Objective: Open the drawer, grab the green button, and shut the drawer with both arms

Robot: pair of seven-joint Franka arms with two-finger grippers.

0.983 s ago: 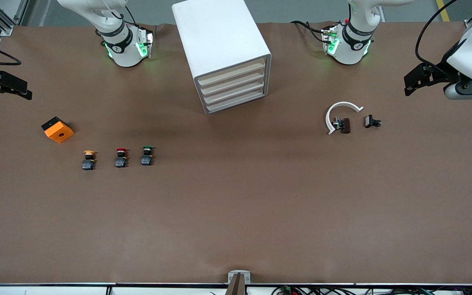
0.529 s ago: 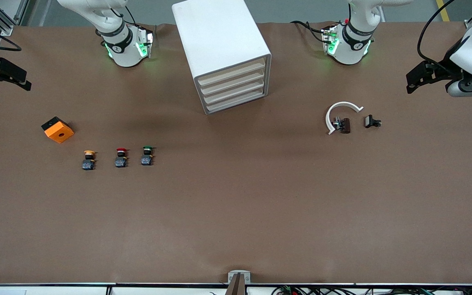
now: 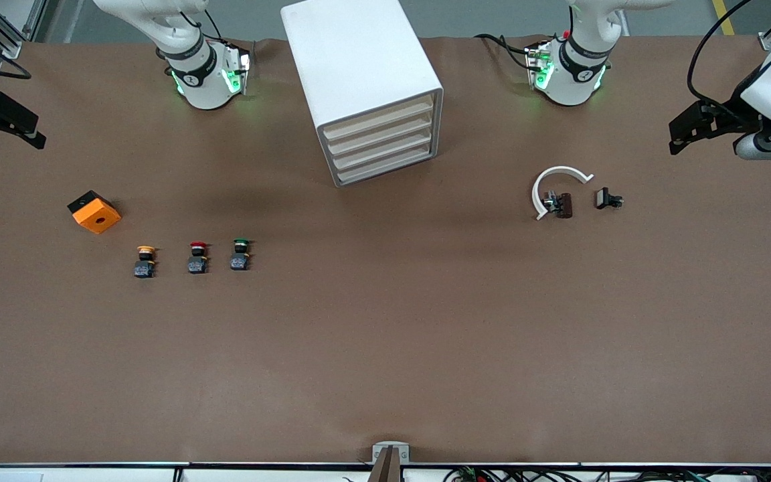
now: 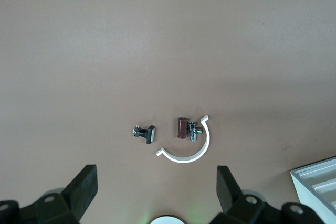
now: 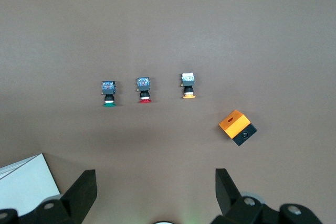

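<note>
While nothing's been touched yet, this looks like the very start: all 4 drawers of the white drawer cabinet (image 3: 367,94) sit shut. Right gripper (image 3: 4,124) hovers wide open and empty at the right arm's edge. Green-capped button (image 3: 240,255) stands beside the red-capped button (image 3: 197,258). Left gripper (image 3: 697,127) hovers wide open at the left arm's edge. Next up, I'd guess, pull a drawer. No readable labels.
</note>
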